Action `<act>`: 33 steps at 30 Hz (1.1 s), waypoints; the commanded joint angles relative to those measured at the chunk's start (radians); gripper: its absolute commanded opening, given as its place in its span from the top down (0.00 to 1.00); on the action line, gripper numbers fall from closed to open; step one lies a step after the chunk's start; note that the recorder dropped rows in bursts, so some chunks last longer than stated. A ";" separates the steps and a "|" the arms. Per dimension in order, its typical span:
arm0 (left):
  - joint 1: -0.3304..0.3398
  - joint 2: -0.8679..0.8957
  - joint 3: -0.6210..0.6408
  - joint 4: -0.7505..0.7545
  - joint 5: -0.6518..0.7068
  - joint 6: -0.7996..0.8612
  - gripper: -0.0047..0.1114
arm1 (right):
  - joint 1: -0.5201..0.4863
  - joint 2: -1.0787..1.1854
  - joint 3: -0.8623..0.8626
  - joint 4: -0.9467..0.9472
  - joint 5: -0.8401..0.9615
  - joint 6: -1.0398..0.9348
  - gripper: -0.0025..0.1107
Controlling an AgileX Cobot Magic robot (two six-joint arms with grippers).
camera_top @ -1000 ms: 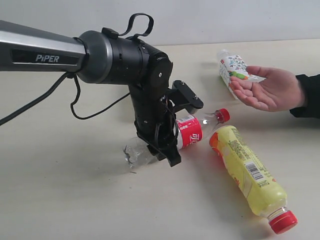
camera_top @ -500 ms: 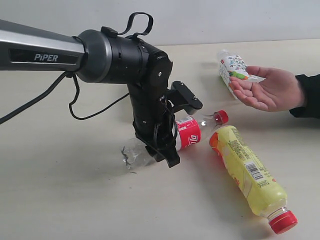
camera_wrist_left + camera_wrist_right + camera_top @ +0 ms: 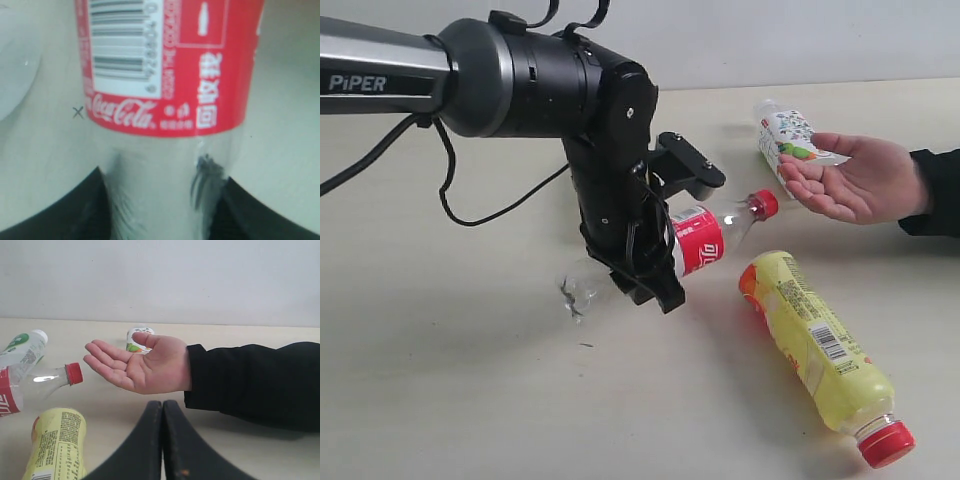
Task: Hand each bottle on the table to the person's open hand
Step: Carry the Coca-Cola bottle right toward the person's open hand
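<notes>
The left pincer (image 3: 648,282) is clenched on the clear lower body of the cola bottle (image 3: 698,243), its dark fingers (image 3: 75,212) pressing in on either side just below the red label. The bottle is held tilted left of centre, its red cap the higher end and aimed right at the open hand (image 3: 850,180). A clear gap separates cap from fingertips. Whether the bottle's base is fully clear of the table (image 3: 470,400) cannot be told.

The palm, turned up at the far right with a black sleeve (image 3: 250,380) behind it, is empty, so by the look of things no bottle has been delivered. The first handover appears to be at the carry stage, the grasp made and the release in the hand to come.

Three more bottles lie on the tabletop. The yellow bottle (image 3: 815,345) lies on its side near right, just beside the cola bottle's neck, its red cap pointing to the near edge. The small white-labelled bottle (image 3: 782,135) lies just beyond the hand, partly hidden by the fingers. The green-and-white bottle (image 3: 22,347) shows from the right wrist, lying beyond the cola bottle.

The right pincer (image 3: 162,440) is empty with its fingers pressed together, on the near side of the hand and taking no part.
</notes>
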 commanded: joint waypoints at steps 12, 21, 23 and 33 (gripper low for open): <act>-0.004 -0.096 -0.009 -0.079 0.013 -0.198 0.96 | -0.006 -0.005 0.004 0.000 -0.006 0.001 0.98; -0.004 -0.102 -0.092 -0.436 -0.039 -0.299 0.96 | -0.006 -0.005 0.004 0.000 -0.006 0.001 0.98; -0.004 -0.102 -0.104 -0.591 -0.102 -0.271 0.96 | -0.006 -0.005 0.004 0.000 -0.006 0.001 0.98; -0.082 -0.098 -0.108 -0.953 -0.610 -0.198 0.96 | -0.006 -0.005 0.004 0.000 -0.006 0.001 0.98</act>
